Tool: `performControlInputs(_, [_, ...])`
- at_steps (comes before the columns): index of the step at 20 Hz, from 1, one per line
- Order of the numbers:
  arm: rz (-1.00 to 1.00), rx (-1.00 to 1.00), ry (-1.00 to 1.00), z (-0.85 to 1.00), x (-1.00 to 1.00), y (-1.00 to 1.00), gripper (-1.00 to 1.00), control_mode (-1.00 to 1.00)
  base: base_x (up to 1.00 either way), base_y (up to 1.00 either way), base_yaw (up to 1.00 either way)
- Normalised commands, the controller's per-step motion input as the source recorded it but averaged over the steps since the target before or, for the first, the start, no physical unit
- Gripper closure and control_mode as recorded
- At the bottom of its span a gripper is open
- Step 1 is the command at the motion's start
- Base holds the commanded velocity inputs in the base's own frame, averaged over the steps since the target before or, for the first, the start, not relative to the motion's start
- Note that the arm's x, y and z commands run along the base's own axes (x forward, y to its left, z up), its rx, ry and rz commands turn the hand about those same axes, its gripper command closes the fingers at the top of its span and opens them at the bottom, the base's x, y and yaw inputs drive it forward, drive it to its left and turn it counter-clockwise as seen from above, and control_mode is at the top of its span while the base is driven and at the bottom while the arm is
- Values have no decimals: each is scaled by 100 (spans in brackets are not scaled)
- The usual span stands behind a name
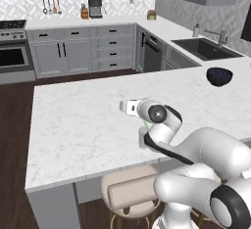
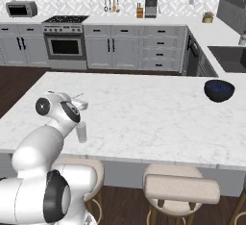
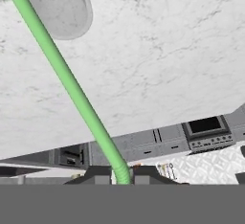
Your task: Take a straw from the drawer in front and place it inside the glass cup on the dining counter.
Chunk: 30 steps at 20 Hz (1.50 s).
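Note:
My gripper [image 3: 122, 175] is shut on the upper end of the light-green straw [image 3: 72, 84], which runs away from the finger tips in a long slant across the hand view. The straw's far end passes just beside the glass cup [image 3: 60, 7], a clear tumbler standing on the white marble dining counter [image 3: 167, 50]; whether the two touch I cannot tell. In the right base view the cup [image 2: 82, 132] stands near the counter's front edge, right by my wrist. The drawer is out of view.
A dark blue bowl [image 1: 219, 76] sits on the far right of the dining counter [image 2: 144, 113]. Padded stools [image 2: 181, 185] stand below the counter's near edge. Grey cabinets, a stove [image 2: 65, 43] and a sink [image 1: 206, 47] line the far walls.

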Motion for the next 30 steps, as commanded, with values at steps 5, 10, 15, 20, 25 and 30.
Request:
performControlInputs(5, [2,5,7,-13,0,0,100,-100,0,0,0])
performControlInputs(10, [6,7,1,-7,14,0,100,-100,0,0,0])
performControlInputs(15, [9,7,0,-1,15,0,100,-100,0,0,0])
performControlInputs(20, [11,8,-1,0,-1,-6,100,-100,0,0,0])
performControlInputs(25, [10,13,0,2,8,-20,100,-100,0,0,0])
performControlInputs(30, [7,12,0,13,10,-9,100,-100,0,0,0])
